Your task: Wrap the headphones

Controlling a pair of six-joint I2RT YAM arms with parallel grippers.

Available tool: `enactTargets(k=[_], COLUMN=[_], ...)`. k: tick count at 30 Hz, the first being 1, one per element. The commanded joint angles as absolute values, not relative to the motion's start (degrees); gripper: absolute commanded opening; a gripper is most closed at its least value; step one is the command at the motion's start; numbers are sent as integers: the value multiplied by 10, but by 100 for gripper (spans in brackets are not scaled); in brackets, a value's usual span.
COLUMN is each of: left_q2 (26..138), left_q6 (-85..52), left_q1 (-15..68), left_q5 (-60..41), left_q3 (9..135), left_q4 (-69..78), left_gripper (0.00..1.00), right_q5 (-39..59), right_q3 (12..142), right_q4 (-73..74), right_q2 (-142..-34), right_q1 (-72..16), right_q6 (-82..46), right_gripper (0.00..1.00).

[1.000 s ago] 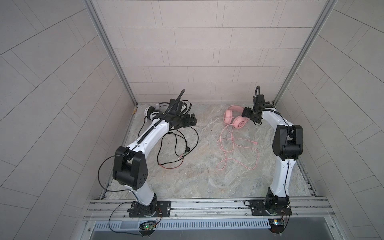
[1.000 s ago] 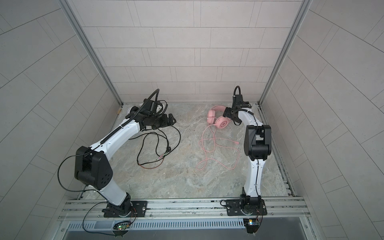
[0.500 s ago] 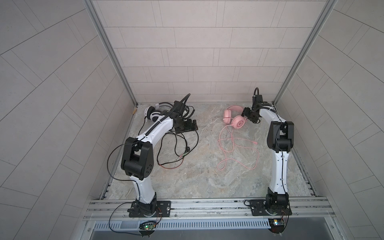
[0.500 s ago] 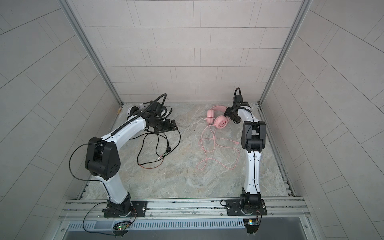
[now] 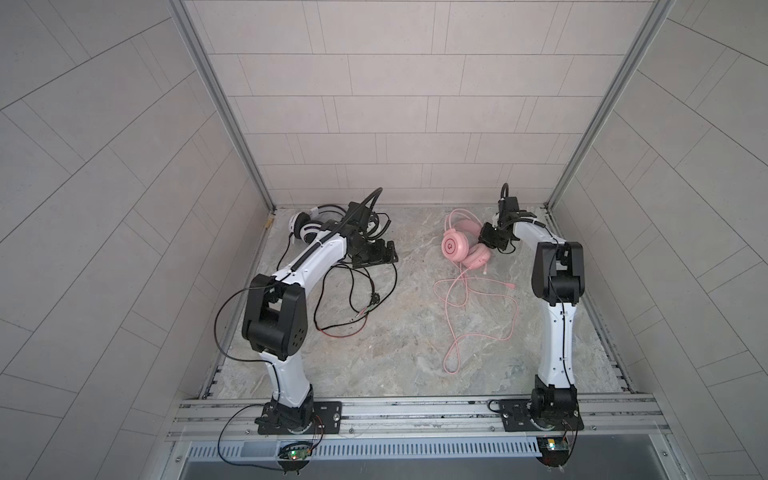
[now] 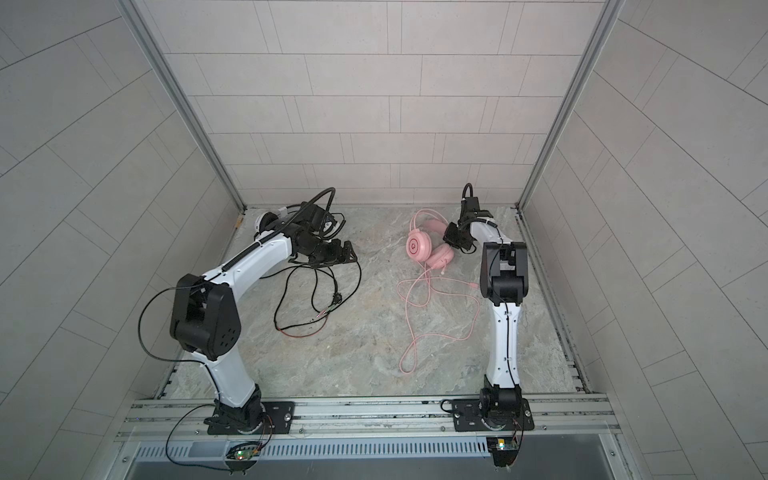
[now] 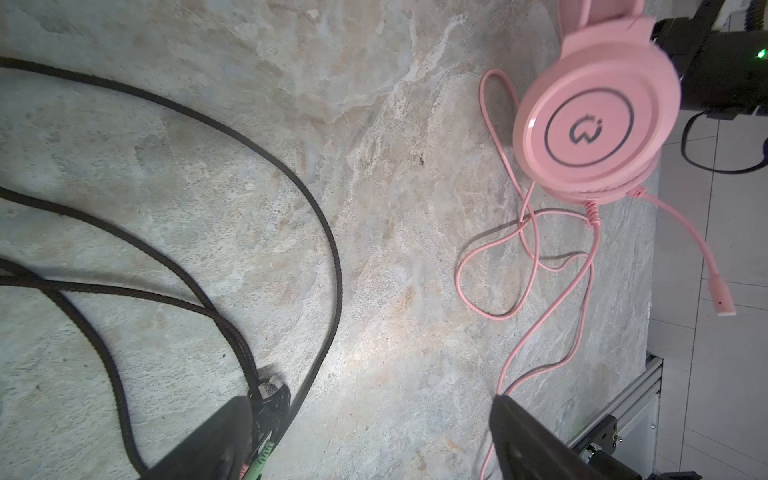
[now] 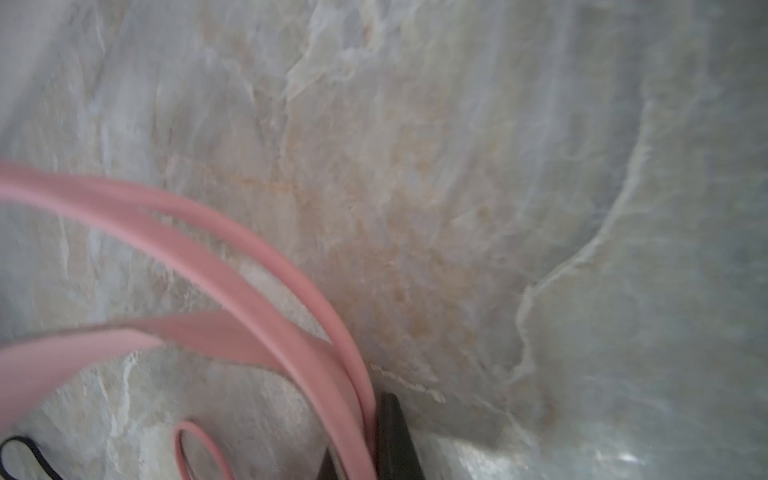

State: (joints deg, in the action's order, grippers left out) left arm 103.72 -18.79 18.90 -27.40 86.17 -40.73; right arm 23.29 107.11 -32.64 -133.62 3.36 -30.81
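Right wrist view has the right gripper (image 8: 359,440) pinching the thin headband (image 8: 249,297) of the pink headset (image 5: 463,245), which in both top views sits right of centre near the back wall (image 5: 415,166), its pink cable (image 7: 494,316) sprawled loose toward the lower middle. Left of centre, the left gripper (image 5: 382,254) hangs spread wide over the tangled black cable (image 7: 338,270), with the white-and-black headset (image 5: 305,226) behind it. My worry: lifted by that slim band the cups (image 7: 594,120) could swing and slip free, or the left jaws could catch several crossed strands together.

Left pincer (image 7: 368,409) spread wide; right pincer (image 8: 360,434) clamped.
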Motion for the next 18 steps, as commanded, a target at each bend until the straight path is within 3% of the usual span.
enactTargets(k=[1,11,18], left_q2=[1024,1001,970], left_q6=[-175,-168,-149], left_q1=[192,192,192], left_q5=[-272,-252,-269], left_q3=[860,840,824], left_q4=[-408,-376,-347], left_gripper=[95,95,95], right_q5=[257,164,43], right_q3=[997,844,804], right_q4=[-295,-259,-265], right_q2=[-1271,-1079,-1031], right_q1=[23,-54,-167], right_q6=[-292,-187,-60], right_gripper=[0,0,0])
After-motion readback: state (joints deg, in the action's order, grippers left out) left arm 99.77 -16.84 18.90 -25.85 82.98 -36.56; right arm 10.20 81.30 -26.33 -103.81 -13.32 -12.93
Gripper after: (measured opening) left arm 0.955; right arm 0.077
